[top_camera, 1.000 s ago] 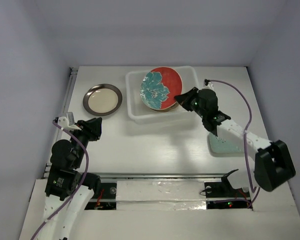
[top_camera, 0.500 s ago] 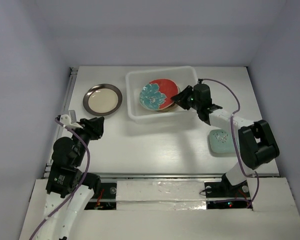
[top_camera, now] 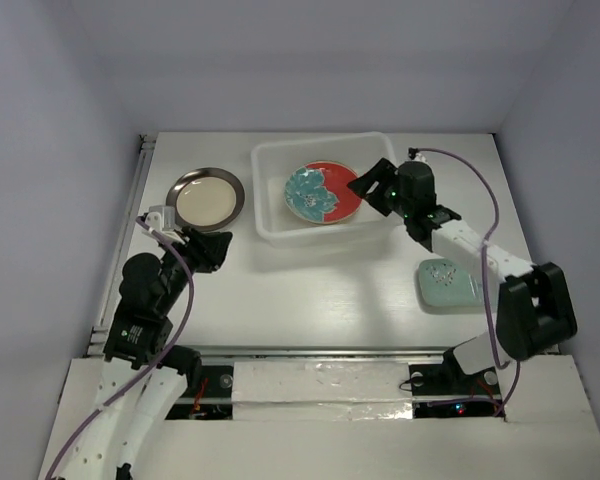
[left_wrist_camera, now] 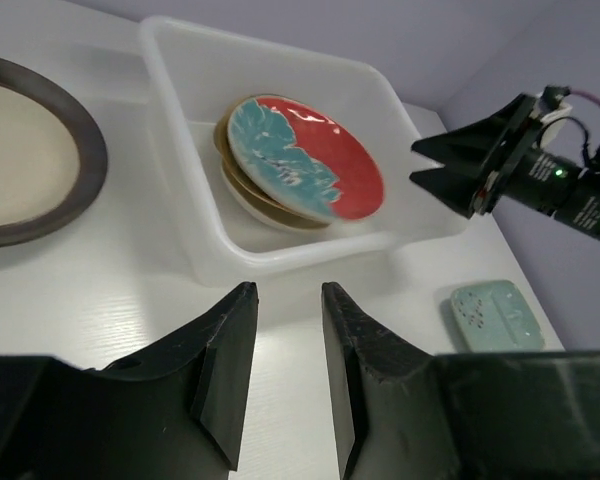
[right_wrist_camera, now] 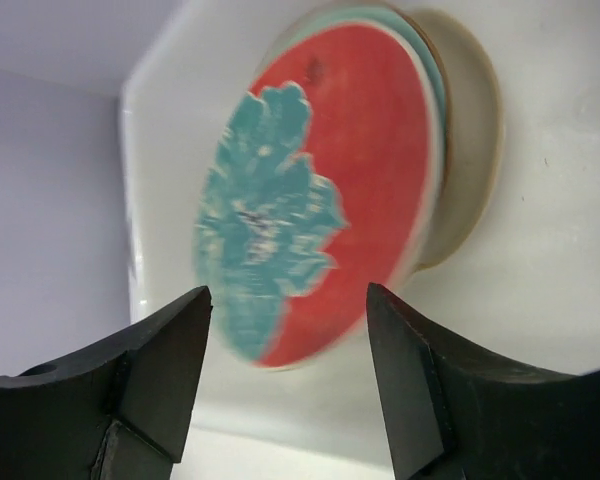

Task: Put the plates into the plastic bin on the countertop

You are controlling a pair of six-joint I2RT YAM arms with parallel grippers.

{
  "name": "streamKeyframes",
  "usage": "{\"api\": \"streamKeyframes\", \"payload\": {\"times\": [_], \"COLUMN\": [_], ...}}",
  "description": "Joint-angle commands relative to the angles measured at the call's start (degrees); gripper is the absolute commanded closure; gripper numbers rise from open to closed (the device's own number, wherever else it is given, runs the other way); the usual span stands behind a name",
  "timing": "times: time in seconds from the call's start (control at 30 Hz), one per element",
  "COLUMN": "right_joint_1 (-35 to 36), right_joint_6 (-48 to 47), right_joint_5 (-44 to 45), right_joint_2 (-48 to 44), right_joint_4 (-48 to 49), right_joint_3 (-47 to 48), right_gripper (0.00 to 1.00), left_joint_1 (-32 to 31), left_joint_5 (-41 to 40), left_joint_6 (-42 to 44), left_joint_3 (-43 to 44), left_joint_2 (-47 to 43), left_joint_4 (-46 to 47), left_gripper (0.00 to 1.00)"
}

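Observation:
The plastic bin (top_camera: 270,228) stands at the back middle of the countertop (top_camera: 320,290). A red-and-teal plate (top_camera: 322,194) lies in it on top of a stack of other plates (left_wrist_camera: 235,178). My right gripper (top_camera: 365,188) hangs open over the bin's right end, its fingers just off the plate's edge (right_wrist_camera: 320,190) and holding nothing. My left gripper (top_camera: 220,248) hovers in front of the bin's left corner, its jaws a narrow gap apart and empty (left_wrist_camera: 287,295). A dark-rimmed cream plate (top_camera: 205,198) sits left of the bin. A pale green rectangular plate (top_camera: 447,283) lies to the right front.
Pale lavender walls close in the countertop on three sides. A metal rail (top_camera: 135,190) runs along its left edge. The right arm's purple cable (top_camera: 485,200) arcs to the right of the bin and down past the green plate's right end.
My right gripper has opened and let go of the red-and-teal plate, which now leans on the other plates in the bin. The left gripper has moved to the right, closer to the bin.

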Motion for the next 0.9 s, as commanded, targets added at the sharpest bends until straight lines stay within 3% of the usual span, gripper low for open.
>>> {"api": "streamKeyframes", "payload": {"times": [0.0, 0.1, 0.17, 0.2, 0.3, 0.33, 0.43, 0.5, 0.53, 0.63, 0.73, 0.87], "right_joint_1": [-0.2, -0.2, -0.2, -0.2, -0.2, -0.2, -0.2, -0.2, -0.2, -0.2, -0.2, -0.2], "right_joint_6": [-3.9, -5.8, -7.1, -7.5, -10.2, -10.8, -13.0, -14.0, -14.1, -14.3, -14.2, -14.4], "right_joint_5": [5.4, 8.2, 10.0, 10.5, 12.3, 12.9, 14.5, 15.6, 15.9, 15.3, 14.2, 13.4], "right_joint_2": [-9.6, -16.1, -19.9, -24.3, -31.8, -36.9, -44.6, -51.6, -53.7, -60.0, -63.5, -67.0], "right_joint_4": [1.0, -1.2, -2.6, -3.9, -8.2, -9.7, -15.8, -20.4, -21.9, -26.5, -30.5, -33.2], "right_joint_3": [-0.5, -2.3, -4.1, -4.6, -6.4, -6.1, -5.0, -3.6, -3.1, -1.7, -0.7, -0.3], "right_gripper": [0.30, 0.30, 0.40, 0.63, 1.00, 1.00, 1.00, 1.00, 1.00, 1.00, 1.00, 0.95], "left_joint_1": [-1.0, -5.0, -8.3, -10.5, -23.4, -31.6, -42.8, -48.8, -49.8, -52.1, -54.7, -56.5], "left_joint_5": [5.2, 4.7, 2.0, 0.5, -8.3, -15.8, -27.3, -28.5, -27.2, -23.3, -25.4, -26.5], "left_joint_6": [-3.9, -5.8, -7.2, -7.7, -8.9, -8.9, -8.2, -7.8, -7.9, -9.0, -8.8, -7.8], "left_joint_3": [-1.3, -1.7, -1.9, -2.1, -1.4, -0.9, 3.5, 7.6, 8.8, 12.4, 20.2, 32.0], "left_joint_2": [1.6, 3.4, 4.6, 6.4, 12.2, 14.5, 26.6, 36.7, 40.0, 50.7, 60.2, 72.4], "left_joint_4": [7.1, 10.0, 11.7, 13.1, 15.9, 16.5, 18.1, 20.2, 21.5, 28.0, 27.2, 22.7], "left_gripper": [0.71, 0.72, 0.72, 0.72, 0.73, 0.74, 0.77, 0.98, 1.00, 1.00, 1.00, 0.80]}}
